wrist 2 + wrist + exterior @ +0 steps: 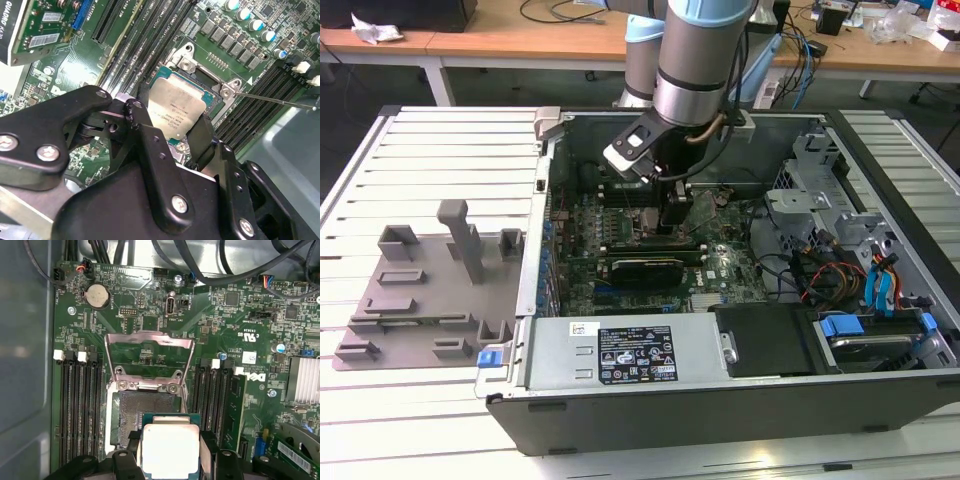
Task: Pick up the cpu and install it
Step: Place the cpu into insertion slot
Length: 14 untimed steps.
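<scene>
CPU (170,452), a small square chip with a silvery-white metal top and a thin green edge, sits between the two black fingers (207,447) of the gripper (170,456), which press in on two of its opposite sides so that the chip is clamped flat, metal face toward the cameras. In the second wrist view the CPU (180,112) lies over the socket's metal frame (187,62), with the gripper (175,125) closed around it; whether the chip touches the socket underneath cannot be told. In the first wrist view the socket (145,412) stands open, its dark field of contacts bare just beyond the chip, and the hinged metal load plate (150,340) is swung up and away from it. Rows of black memory slots (80,405) run along both sides of the socket on the green motherboard (225,330), and a round coin battery (97,295) sits farther off. In the exterior view the arm reaches down into the open computer case (670,410), the gripper (675,215) low over the board, while a grey tray (420,290) rests well apart on the slatted table (420,140) at the exterior view's left.
</scene>
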Tool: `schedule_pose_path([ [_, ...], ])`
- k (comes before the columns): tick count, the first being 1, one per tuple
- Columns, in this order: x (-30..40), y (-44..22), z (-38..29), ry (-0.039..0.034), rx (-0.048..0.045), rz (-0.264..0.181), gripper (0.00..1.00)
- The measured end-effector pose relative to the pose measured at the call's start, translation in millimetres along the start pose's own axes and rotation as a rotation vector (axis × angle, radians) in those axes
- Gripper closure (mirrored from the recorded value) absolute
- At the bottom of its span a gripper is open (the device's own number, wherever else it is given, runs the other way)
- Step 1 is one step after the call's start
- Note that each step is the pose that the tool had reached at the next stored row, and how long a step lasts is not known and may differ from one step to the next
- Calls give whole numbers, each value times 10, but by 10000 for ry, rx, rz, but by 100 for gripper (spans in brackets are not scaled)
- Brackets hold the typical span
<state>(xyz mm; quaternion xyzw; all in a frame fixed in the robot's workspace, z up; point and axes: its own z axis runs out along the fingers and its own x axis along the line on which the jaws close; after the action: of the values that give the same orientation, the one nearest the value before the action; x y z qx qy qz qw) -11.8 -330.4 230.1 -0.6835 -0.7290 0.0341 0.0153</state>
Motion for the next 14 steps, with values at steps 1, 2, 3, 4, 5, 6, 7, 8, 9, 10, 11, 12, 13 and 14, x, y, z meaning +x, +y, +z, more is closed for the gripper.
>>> schedule_pose_path([
  [1, 5, 1, 10, -2, 0, 0, 45],
  [2, 30, 3, 23, -1, 1, 0, 45],
  [3, 55, 6, 29, -2, 1, 0, 45],
  [4, 86, 14, 35, 0, 0, -1, 45],
  [5, 116, 27, 52, -1, 0, 3, 45],
  [6, 128, 33, 75, 1, 1, 32, 45],
  [7, 130, 36, 96, 6, 3, 106, 45],
  [8, 131, 37, 109, 11, 5, 177, 45],
  [9, 131, 38, 119, 14, 6, 211, 45],
  [10, 132, 45, 135, 16, 6, 237, 45],
  [11, 137, 55, 149, 16, 7, 240, 45],
  [12, 155, 67, 163, 17, 7, 242, 45],
  [13, 175, 71, 185, 16, 7, 240, 45],
  [14, 183, 73, 208, 15, 7, 238, 45],
])
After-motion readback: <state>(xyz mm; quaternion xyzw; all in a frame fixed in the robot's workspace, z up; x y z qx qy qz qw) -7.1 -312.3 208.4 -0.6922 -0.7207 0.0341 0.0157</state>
